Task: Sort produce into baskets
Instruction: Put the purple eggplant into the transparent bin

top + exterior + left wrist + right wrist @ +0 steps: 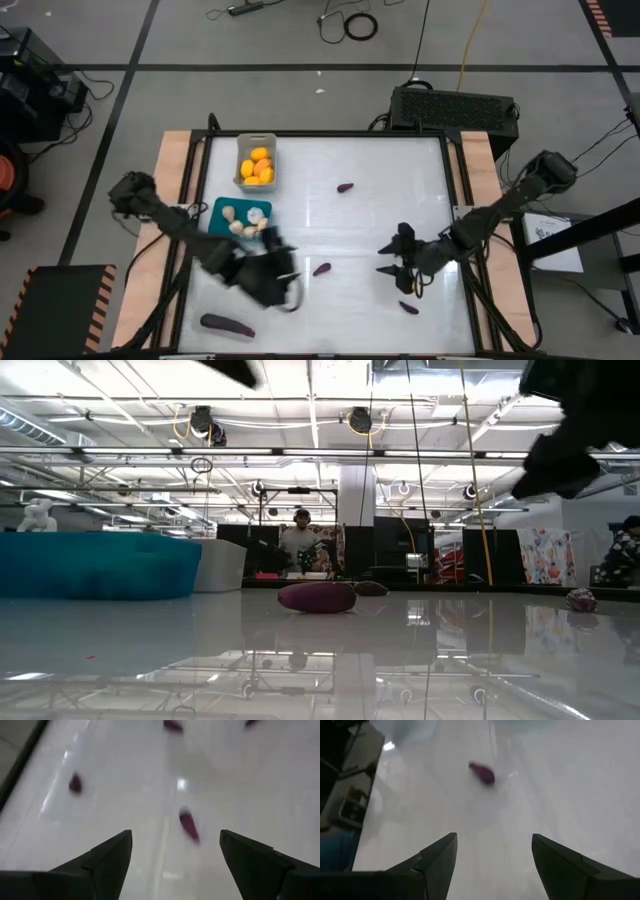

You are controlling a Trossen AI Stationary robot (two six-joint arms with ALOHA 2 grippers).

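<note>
A small purple eggplant (322, 269) is seen lying on the white tabletop (380, 215) between the two arms, its long axis running slightly diagonal, left end nearer, touched by nothing. Just to its left the left claw (290, 290) is held wide open and empty; in its wrist view the spread fingers (107, 857) frame that eggplant (188, 826) with bare tabletop between them. To the right, the right claw (392, 258) is also parted and empty, its fingers (437, 857) pointed left across the tabletop. Another small eggplant (408, 307) lies near the right arm, one more (344, 187) farther back, and a larger eggplant (227, 324) lies lengthwise at the near left. The teal basket (222, 209) is filled with cream bulbs (246, 224), the grey basket (243, 146) behind it with orange fruits (260, 167).
</note>
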